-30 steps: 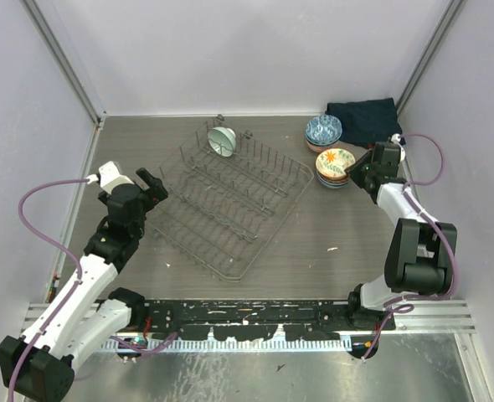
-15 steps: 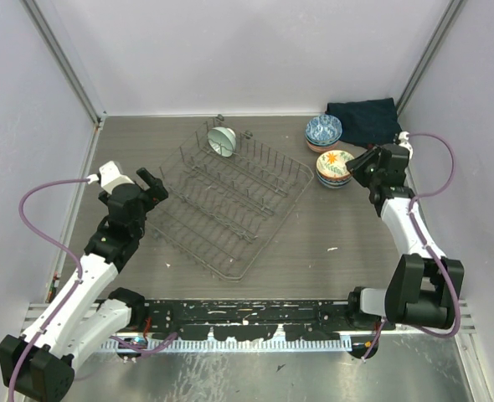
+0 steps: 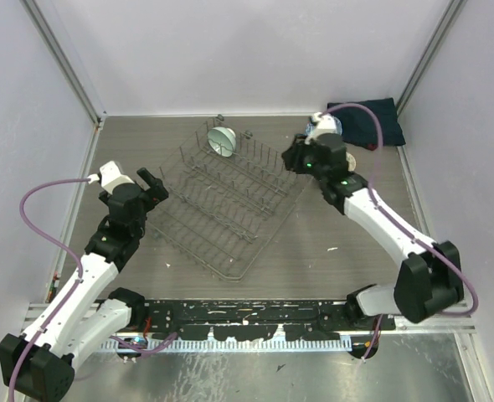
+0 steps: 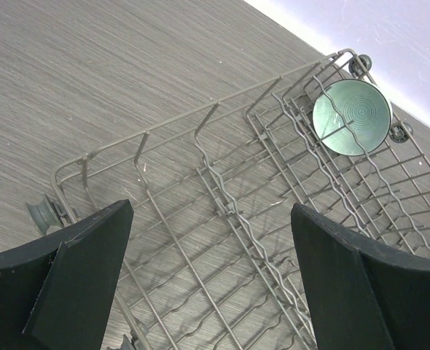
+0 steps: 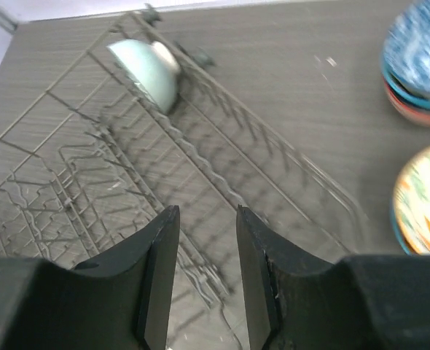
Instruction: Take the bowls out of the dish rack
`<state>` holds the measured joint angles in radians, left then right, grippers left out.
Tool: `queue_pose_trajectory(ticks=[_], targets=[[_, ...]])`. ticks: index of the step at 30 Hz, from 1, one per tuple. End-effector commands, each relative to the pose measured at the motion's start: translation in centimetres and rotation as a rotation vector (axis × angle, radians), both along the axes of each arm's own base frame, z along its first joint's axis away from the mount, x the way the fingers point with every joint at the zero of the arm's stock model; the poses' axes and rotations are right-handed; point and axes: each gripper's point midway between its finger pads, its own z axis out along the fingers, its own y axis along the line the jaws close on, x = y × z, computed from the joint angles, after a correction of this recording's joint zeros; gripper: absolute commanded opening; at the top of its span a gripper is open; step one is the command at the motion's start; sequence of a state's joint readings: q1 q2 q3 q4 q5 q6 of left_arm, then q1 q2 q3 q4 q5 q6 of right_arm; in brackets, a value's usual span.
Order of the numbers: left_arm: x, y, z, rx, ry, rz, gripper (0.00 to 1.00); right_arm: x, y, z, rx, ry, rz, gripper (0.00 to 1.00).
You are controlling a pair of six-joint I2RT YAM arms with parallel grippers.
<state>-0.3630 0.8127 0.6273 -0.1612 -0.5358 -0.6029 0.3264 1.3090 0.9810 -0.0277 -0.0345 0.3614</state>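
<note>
Dish rack (image 3: 230, 201): lying mid-table, its near end running out of both wrist views.
Right gripper (image 5: 206, 215): hanging over the rack's right edge, slightly parted, empty.
Left gripper (image 4: 209, 211): hovering at the rack's left, spread wide.
Stacked bowls (image 5: 423, 58): sitting right of the rack, being cut off in the right wrist view.
Mint bowl (image 5: 148, 69): standing on edge in the rack's far corner.

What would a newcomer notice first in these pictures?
The big wire rack fills the middle of the table, nearly bare, with one mint bowl standing on edge at its far corner. The right gripper hovers at the rack's right edge, empty, with stacked bowls far right near the dark cloth.
</note>
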Motion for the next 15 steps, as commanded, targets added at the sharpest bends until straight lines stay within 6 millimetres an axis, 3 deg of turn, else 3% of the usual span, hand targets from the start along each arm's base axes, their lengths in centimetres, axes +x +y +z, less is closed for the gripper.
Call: queue_pose_trajectory(ticks=[1, 8, 15], targets=[[0.3, 0.0, 0.3, 0.002, -0.024, 0.004, 0.98, 2.8, 4.8, 4.2, -0.172, -0.233, 0.041, 0.44], [0.3, 0.0, 0.2, 0.002, -0.019, 0.002, 0.98, 6.6, 13.6, 2.9, -0.299, -0.269, 0.165, 0.45], [0.3, 0.0, 0.4, 0.002, -0.024, 0.004, 0.98, 11.4, 17.8, 0.7, -0.424, -0.281, 0.160, 0.45]])
